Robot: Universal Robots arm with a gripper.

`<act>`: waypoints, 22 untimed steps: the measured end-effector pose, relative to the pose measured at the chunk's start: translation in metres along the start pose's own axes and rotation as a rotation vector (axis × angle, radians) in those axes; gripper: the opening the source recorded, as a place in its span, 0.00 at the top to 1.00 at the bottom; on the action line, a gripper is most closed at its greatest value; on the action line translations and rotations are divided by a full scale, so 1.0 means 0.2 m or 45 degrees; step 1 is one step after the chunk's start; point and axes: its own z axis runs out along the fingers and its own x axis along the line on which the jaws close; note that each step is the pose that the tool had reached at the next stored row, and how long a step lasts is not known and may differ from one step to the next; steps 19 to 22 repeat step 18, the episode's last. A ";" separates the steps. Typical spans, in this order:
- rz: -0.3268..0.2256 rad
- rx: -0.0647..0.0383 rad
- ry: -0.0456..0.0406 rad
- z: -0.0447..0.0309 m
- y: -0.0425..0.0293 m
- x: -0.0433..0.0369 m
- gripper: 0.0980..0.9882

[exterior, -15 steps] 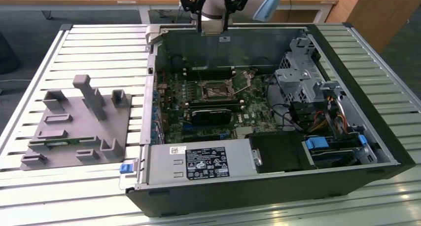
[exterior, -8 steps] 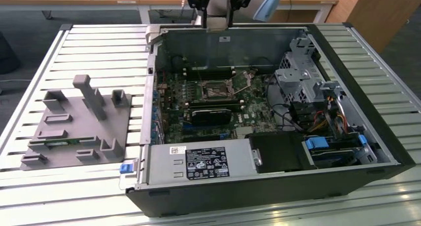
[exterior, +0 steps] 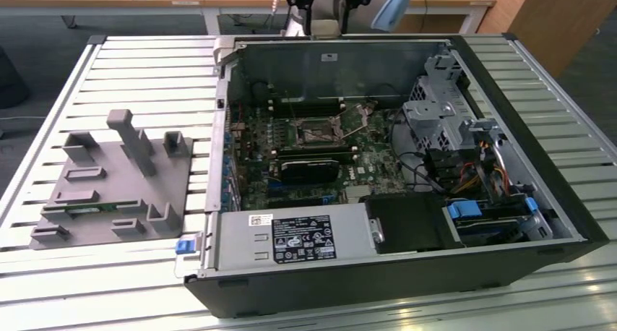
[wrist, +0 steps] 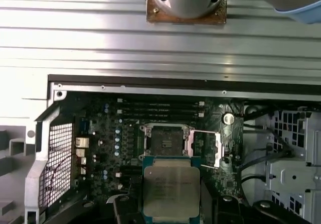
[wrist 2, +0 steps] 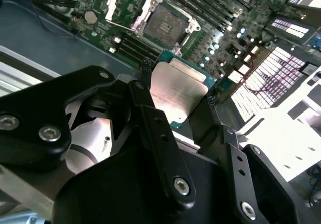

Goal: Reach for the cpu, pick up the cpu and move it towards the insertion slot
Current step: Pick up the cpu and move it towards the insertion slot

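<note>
A: Position of the cpu (wrist 2: 178, 91)?
B: Lifted, carried between the black fingers (wrist 2: 150, 118) of the gripper (wrist 2: 175, 113). In both wrist views its silvery lid faces the camera, with a green-edged rim around it. It hangs above the motherboard (wrist: 110, 148), clear of it.

A: Claw state?
B: Clamped on the cpu: a dark finger presses in on either side of the chip. The contact points themselves are in shadow, so the grip is probably on the edges, not the faces.

A: The insertion slot (wrist: 165, 141)?
B: Open. In the first wrist view its dark square bed sits just beyond the far edge of the cpu (wrist: 171, 191), and the hinged silver load plate (wrist: 208, 148) is folded out beside it. In the second wrist view the slot (wrist 2: 163, 25) lies near the chip, not yet under it.

A: Surroundings?
B: The exterior view has the computer case (exterior: 540, 194) lying on its side on a slatted metal table (exterior: 144, 71), side panel off, socket (exterior: 313, 134) visible mid-board. A grey fixture tray (exterior: 106, 194) sits on the table at the exterior view's left, well apart from the case. Memory slots (wrist: 160, 108) run just past the socket.
</note>
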 end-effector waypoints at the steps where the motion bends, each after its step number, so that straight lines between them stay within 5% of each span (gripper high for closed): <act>1: 0.000 0.000 0.000 0.001 0.001 -0.017 0.50; 11: 0.000 0.000 -0.001 0.008 0.000 -0.147 0.50; 22: 0.000 -0.001 -0.001 0.009 0.001 -0.150 0.50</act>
